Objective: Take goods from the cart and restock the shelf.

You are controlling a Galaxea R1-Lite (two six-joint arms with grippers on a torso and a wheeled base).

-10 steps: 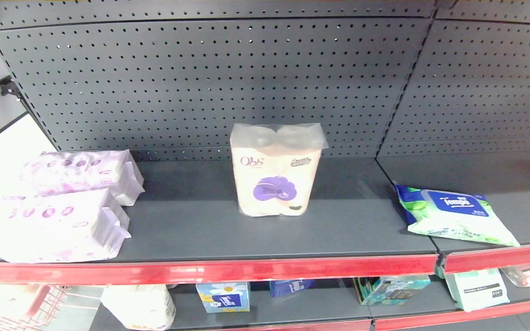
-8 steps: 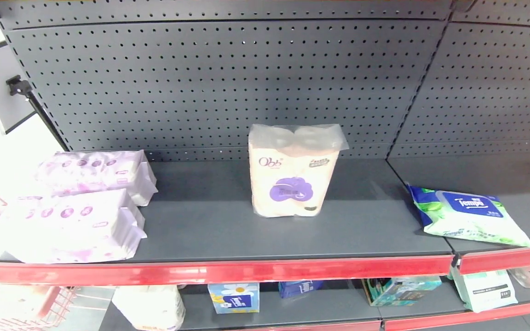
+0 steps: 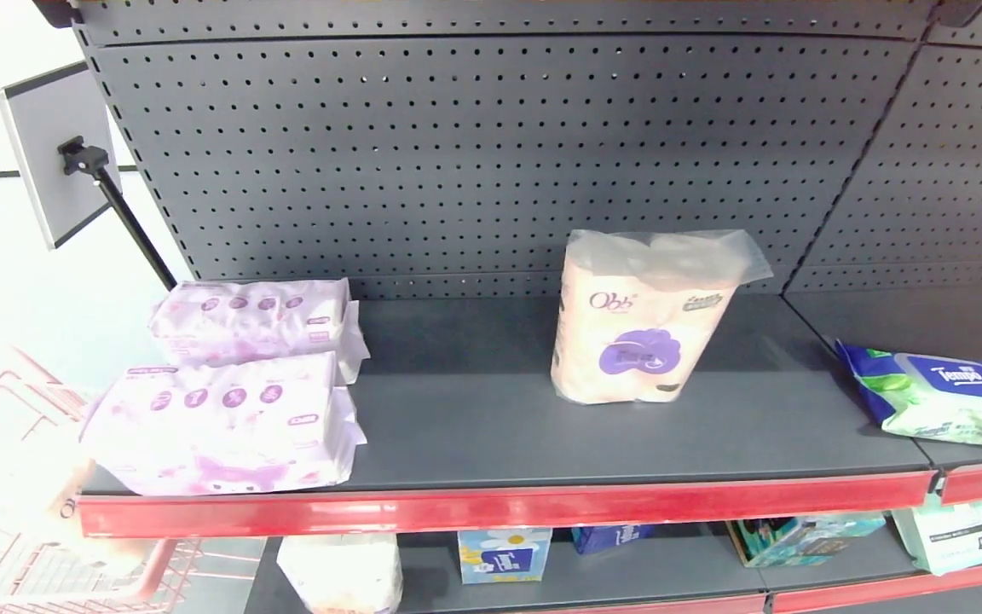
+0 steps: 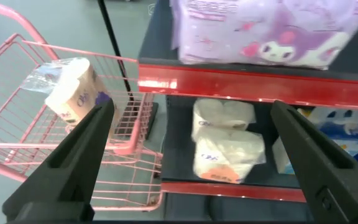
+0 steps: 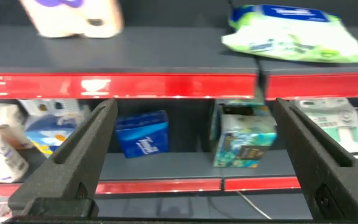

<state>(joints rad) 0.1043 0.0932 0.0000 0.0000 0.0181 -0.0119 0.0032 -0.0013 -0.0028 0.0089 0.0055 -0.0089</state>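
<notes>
One roll pack (image 4: 72,91) in the pink cart (image 4: 120,58); left fingers (image 4: 82,155) and right fingers (image 5: 73,163) apart, empty.

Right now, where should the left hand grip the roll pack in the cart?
Probably mid-body, across its narrow width, coming down from above: the roll pack lies tilted in the cart, whose wire walls block the sides. The left hand is open.

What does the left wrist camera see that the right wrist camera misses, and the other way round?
Left wrist, not right: the pink cart holding a roll pack, and the purple-print pack on the shelf. Right wrist, not left: the green wipes pack, with a blue box and a teal box on the shelf below. Both: the shelf's red front edge.
</notes>
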